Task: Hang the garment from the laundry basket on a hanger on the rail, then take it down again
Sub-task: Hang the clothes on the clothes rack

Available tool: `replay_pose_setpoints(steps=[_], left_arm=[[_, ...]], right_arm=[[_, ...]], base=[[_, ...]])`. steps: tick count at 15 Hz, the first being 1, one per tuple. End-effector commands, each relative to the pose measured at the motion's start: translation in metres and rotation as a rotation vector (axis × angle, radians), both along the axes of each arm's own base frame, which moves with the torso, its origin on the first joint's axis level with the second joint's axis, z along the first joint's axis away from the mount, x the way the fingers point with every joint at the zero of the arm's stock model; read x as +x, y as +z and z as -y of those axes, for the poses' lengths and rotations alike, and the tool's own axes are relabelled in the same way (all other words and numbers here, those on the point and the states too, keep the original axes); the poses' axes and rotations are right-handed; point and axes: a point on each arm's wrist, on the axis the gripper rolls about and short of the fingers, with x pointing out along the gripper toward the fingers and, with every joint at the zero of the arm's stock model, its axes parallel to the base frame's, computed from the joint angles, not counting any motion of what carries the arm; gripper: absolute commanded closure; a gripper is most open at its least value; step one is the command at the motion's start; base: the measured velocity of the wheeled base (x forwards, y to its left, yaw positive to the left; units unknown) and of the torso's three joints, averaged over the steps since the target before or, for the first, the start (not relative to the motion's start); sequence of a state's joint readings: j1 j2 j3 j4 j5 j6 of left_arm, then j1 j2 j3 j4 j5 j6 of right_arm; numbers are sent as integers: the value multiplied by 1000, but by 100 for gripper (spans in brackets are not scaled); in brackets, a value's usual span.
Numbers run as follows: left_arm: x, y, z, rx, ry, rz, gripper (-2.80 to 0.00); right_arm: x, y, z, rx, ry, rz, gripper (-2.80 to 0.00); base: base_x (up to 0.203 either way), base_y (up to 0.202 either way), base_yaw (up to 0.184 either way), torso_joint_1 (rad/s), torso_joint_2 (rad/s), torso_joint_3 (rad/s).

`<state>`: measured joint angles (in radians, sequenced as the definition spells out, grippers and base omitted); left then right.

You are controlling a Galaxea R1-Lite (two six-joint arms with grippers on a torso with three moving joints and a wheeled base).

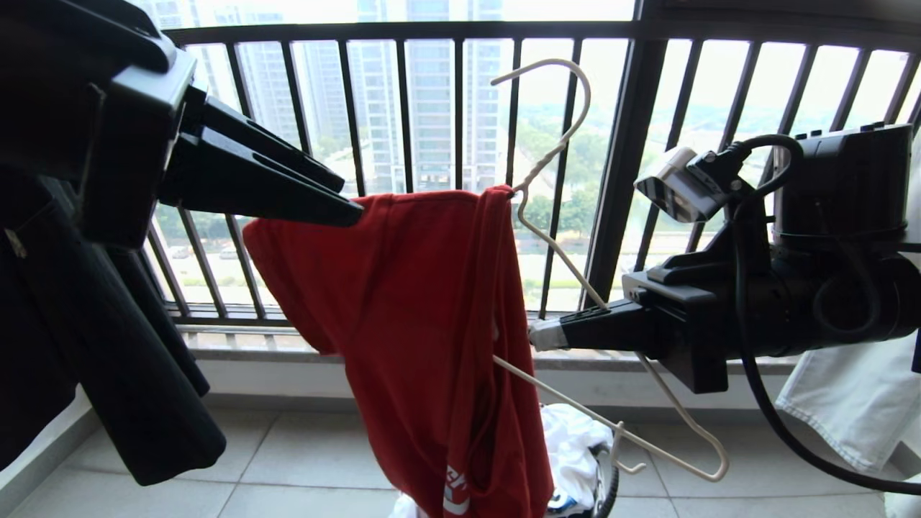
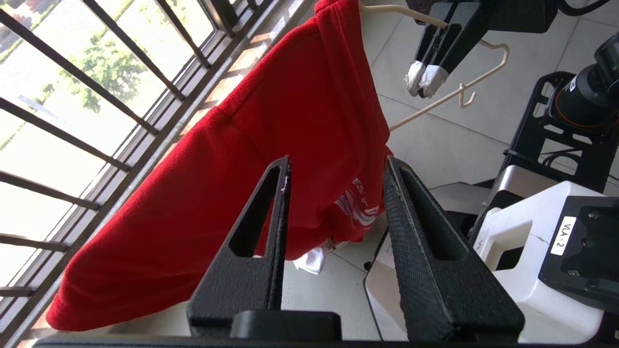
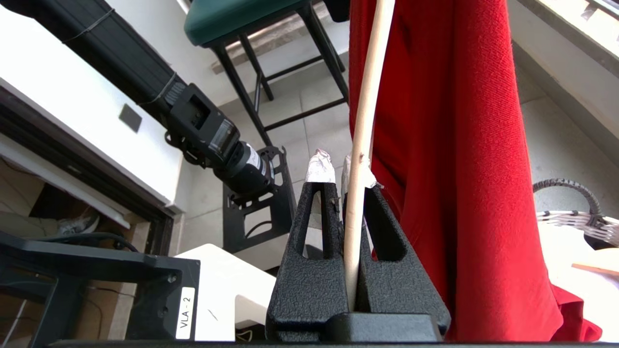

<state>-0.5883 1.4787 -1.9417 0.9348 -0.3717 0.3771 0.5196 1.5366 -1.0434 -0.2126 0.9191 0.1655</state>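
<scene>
The garment [image 1: 417,302], a red T-shirt, is draped over one arm of the off-white wire hanger [image 1: 683,460], which is tilted steeply in mid-air before the window. My right gripper [image 1: 540,334] is shut on the hanger's bare arm; the wire [image 3: 367,96] runs between its taped fingers [image 3: 320,166], with the red cloth [image 3: 459,145] beside them. My left gripper [image 1: 351,198] is open at the shirt's upper left shoulder. Its jaws stand apart with nothing between them, and the shirt [image 2: 271,121] hangs just past their tips. The laundry basket [image 3: 570,217] sits below on the floor. The rail is out of view.
The dark barred window railing [image 1: 460,108] is close behind the shirt. A black garment [image 1: 108,360] hangs at the left and white cloth [image 1: 849,403] at the right. White laundry [image 1: 575,446] fills the basket. A green-seated stool [image 3: 242,19] and my white base [image 2: 532,251] stand nearby.
</scene>
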Motion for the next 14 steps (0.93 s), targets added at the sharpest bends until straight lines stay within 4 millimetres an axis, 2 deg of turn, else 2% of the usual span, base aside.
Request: replay_pose_setpoints(steps=[1, 6, 14], left_arm=[[9, -4, 6, 7, 5, -8, -280], [27, -4, 13, -11, 82, 31, -280], [51, -16, 27, -38, -23, -34, -280]], right_arm=[[1, -1, -1, -1, 5, -5, 0], [1, -3, -1, -6, 5, -7, 0], [1, -6, 6, -20, -6, 69, 0]], base=[[0, 0, 0, 0, 0, 0], [0, 0, 0, 0, 0, 0], [0, 0, 0, 0, 0, 0]])
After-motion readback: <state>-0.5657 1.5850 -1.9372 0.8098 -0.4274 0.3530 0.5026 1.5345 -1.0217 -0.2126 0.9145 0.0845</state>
